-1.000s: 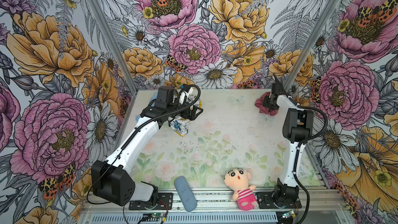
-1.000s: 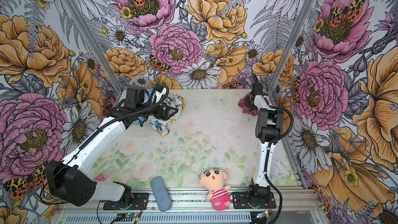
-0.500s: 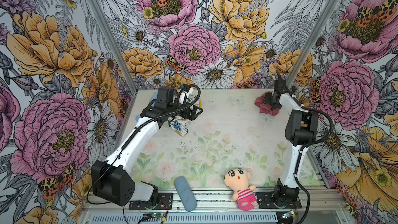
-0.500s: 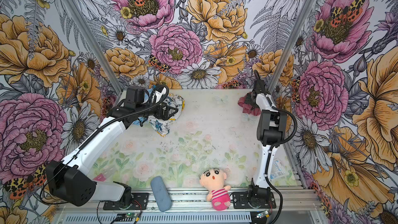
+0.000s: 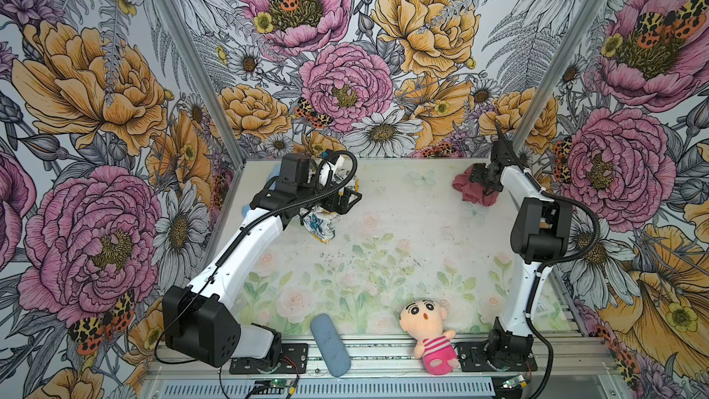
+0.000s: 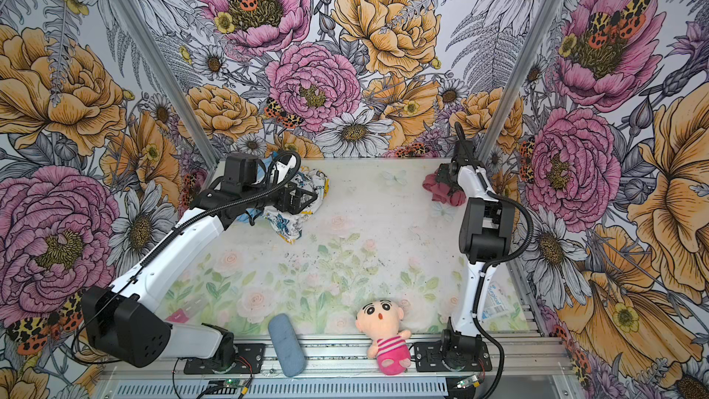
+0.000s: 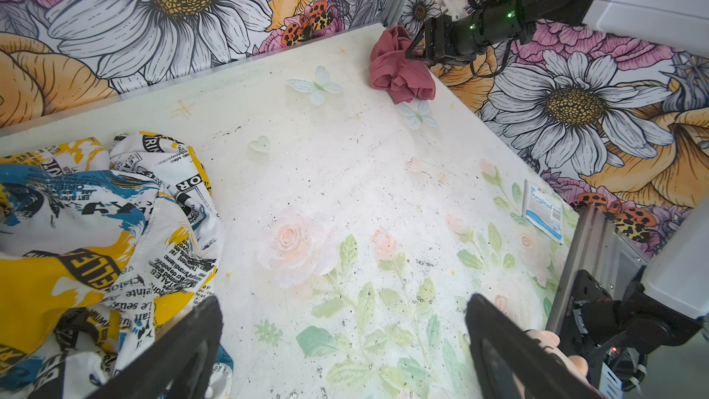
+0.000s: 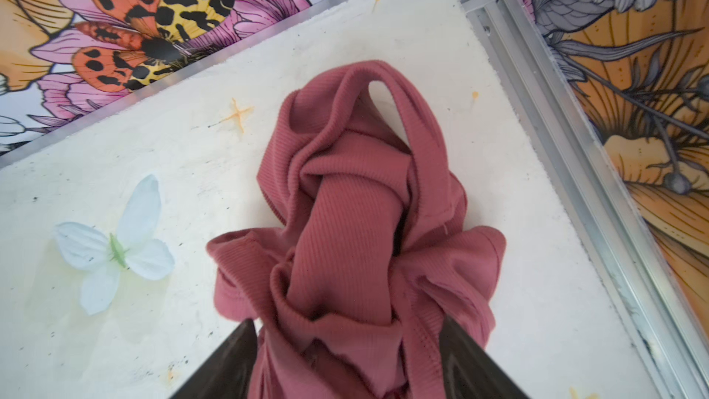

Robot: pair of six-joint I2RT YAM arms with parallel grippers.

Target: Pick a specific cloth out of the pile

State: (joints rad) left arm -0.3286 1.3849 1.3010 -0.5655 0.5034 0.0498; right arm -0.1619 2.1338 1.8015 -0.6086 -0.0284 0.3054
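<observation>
The cloth is a crumpled dusty-rose ribbed piece lying on the table in the far right corner. My right gripper hangs just over its near end. The jaws are open, one dark finger on each side of the bunched fabric. The left wrist view shows the cloth resting on the table below that gripper. The pile sits at the far left, its white printed cloth on top. My left gripper hovers beside it, open and empty.
A plush doll and a grey-blue oblong pad lie at the front edge. A surgical packet lies by the right wall. The metal corner post and the flowered walls stand close behind the cloth.
My right gripper's jaws have spread apart around the pink cloth, and that arm's elbow has swung a little rightward. The left arm and the pile have not moved.
</observation>
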